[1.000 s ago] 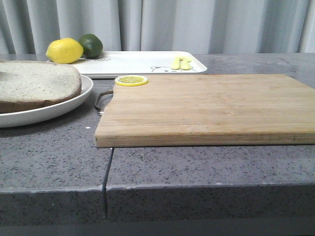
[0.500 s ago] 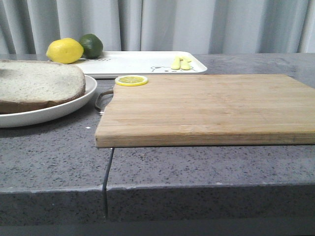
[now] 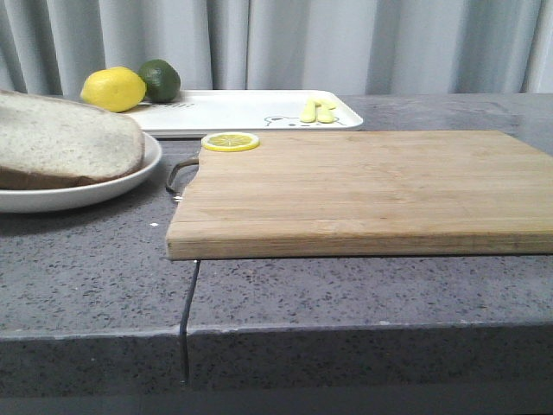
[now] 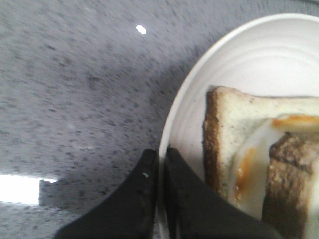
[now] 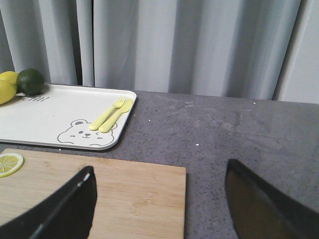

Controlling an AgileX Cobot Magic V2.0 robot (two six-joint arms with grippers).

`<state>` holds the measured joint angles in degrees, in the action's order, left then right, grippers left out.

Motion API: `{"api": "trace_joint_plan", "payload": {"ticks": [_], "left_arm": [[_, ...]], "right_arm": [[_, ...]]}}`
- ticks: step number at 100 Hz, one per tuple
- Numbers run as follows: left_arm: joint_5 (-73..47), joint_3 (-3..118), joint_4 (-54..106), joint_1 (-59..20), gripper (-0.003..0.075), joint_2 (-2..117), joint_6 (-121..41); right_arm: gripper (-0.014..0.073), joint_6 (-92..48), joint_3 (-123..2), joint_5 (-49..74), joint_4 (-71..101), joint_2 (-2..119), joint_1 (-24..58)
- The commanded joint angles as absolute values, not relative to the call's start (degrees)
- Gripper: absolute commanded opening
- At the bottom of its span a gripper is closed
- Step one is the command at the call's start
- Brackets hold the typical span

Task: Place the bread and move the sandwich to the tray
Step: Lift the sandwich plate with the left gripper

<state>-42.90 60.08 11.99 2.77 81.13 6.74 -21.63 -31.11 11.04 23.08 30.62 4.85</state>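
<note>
Tilted since earlier: one plate (image 3: 104,186), seemingly two slices (image 4: 239,124).

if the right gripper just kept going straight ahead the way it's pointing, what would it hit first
Probably nothing close. The right gripper, open, points over the far edge of the cutting board toward bare countertop and then the curtain. Depth is unclear.

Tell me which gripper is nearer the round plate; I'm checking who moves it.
Left. The left gripper is shut on the plate rim; the right gripper hangs open over the cutting board, apart.
</note>
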Motion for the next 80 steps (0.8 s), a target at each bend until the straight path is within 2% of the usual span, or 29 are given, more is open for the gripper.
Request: {"api": "trace_joint_plan", "payload": {"ticks": [1,21,57,80], "left_arm": [[-41.2,63.2,16.2,4.8,-0.0019,77.5,4.7],[-42.4,65.4,34.0,8.8,-0.0019,76.5,-5.2],[-41.7,66.0,59.8,9.3,-0.0019,81.4,-18.5],[-41.7,72.2,63.0,7.6,-0.0019,88.1,-21.2]], "right_arm": [[0.0542,-22.1,-32.7,6.8,22.8,30.6,4.6],[0.0542,-22.1,-32.7,6.8,22.8,30.6,4.6],[0.0542,-22.1,-32.7,6.8,22.9,30.6,4.6],[0.0542,-22.1,-32.7,6.5,22.9,30.6,4.6]]}}
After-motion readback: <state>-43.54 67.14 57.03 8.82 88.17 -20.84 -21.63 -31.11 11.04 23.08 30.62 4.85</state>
